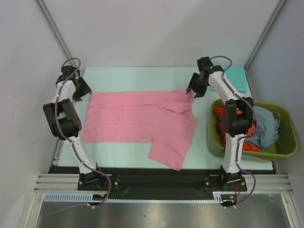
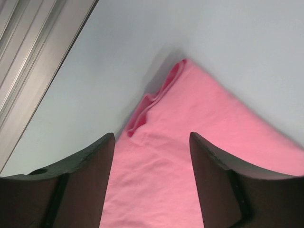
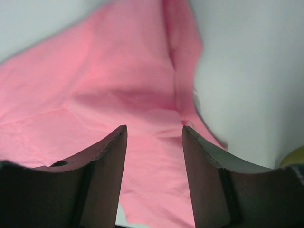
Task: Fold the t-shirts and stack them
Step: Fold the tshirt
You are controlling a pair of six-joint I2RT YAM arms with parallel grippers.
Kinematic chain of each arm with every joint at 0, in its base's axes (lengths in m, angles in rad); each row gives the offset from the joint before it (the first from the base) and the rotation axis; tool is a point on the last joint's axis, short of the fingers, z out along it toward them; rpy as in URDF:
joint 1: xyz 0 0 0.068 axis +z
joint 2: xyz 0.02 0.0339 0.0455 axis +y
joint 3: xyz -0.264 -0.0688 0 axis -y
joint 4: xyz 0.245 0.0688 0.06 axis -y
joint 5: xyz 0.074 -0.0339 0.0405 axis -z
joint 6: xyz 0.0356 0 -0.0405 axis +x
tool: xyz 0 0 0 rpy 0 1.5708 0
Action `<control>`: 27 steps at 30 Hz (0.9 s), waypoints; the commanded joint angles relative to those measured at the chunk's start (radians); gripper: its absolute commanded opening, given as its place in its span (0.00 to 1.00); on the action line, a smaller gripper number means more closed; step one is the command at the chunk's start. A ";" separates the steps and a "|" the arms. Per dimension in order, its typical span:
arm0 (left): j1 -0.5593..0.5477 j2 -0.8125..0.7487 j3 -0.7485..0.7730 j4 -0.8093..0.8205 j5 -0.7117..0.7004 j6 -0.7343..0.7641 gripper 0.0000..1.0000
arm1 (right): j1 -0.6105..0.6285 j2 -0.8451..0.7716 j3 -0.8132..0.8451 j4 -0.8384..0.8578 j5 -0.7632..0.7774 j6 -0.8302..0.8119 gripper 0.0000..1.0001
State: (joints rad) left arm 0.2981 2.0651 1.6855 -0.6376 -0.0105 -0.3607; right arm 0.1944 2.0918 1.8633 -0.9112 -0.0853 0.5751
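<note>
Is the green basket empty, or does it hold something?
Not empty: the basket holds an orange-red shirt and a grey-blue shirt, both bunched up.

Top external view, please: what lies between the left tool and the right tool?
The pink t-shirt fills that stretch: its far edge runs from the left tool to the right tool, as the top external view shows.

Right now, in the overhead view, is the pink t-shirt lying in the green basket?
No, the pink t-shirt lies spread on the table, while the olive-green basket stands apart beside it.
</note>
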 commanded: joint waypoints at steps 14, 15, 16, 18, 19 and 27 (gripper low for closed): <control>0.003 0.204 0.310 0.078 0.225 0.055 0.59 | 0.010 0.310 0.419 0.008 0.018 -0.135 0.57; 0.003 0.213 0.310 0.079 0.233 0.055 0.60 | 0.010 0.320 0.436 0.006 0.016 -0.138 0.57; 0.001 0.217 0.309 0.079 0.236 0.055 0.61 | 0.010 0.329 0.441 0.006 0.016 -0.136 0.58; -0.001 0.225 0.307 0.073 0.218 0.055 0.61 | 0.005 0.341 0.439 0.021 0.013 -0.133 0.57; -0.002 0.231 0.306 0.072 0.215 0.055 0.60 | 0.005 0.344 0.436 0.026 0.009 -0.133 0.58; -0.001 0.262 0.306 0.062 0.188 0.068 0.44 | -0.009 0.353 0.418 0.008 0.007 -0.098 0.52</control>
State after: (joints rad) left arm 0.2989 2.3177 1.9400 -0.5781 0.1864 -0.3130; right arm 0.1967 2.4310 2.2528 -0.8970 -0.0761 0.4618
